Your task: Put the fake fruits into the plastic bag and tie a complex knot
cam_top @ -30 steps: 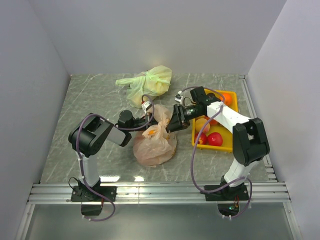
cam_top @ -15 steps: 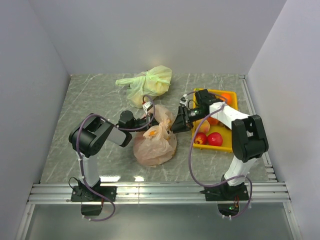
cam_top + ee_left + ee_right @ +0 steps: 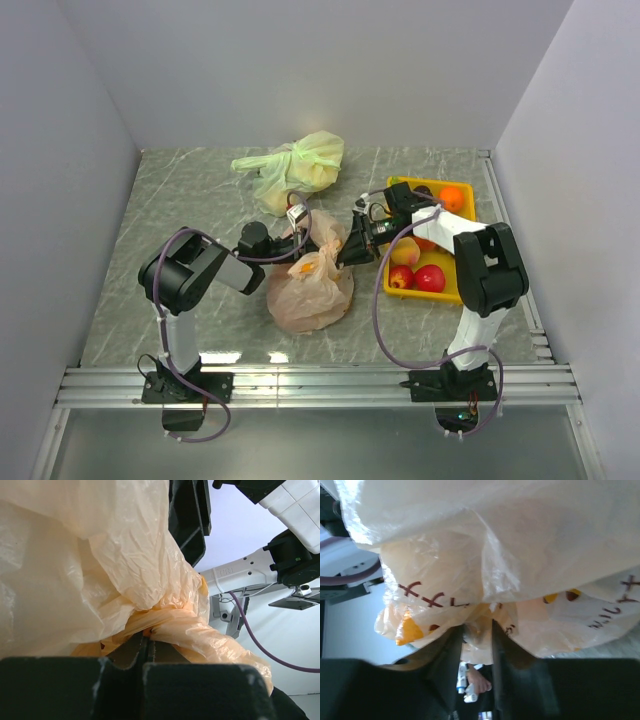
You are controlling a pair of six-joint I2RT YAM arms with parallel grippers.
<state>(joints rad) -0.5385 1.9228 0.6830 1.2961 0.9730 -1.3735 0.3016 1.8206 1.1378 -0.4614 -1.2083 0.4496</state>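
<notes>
The peach-orange plastic bag (image 3: 310,288) lies mid-table with its top bunched up between both grippers. My left gripper (image 3: 297,240) is shut on a twisted handle strip (image 3: 200,635) of the bag; in the left wrist view its jaws (image 3: 147,636) meet on the plastic. From the right, my right gripper (image 3: 349,250) reaches the bag top. Its fingers (image 3: 477,626) stand a little apart with a fold of bag (image 3: 485,570) between them. Fake fruits lie in the yellow tray (image 3: 448,292): an orange (image 3: 452,198), a peach (image 3: 404,250) and two red apples (image 3: 430,278).
A pale yellow-green knotted bag (image 3: 300,165) sits at the back, just beyond the left gripper. The tray stands close to the right wall. Grey walls close in the table on the left, back and right.
The right arm's wrist has swung back toward the tray while its gripper stays at the bag top, and its jaws have narrowed. The left gripper has kept its hold and place.
</notes>
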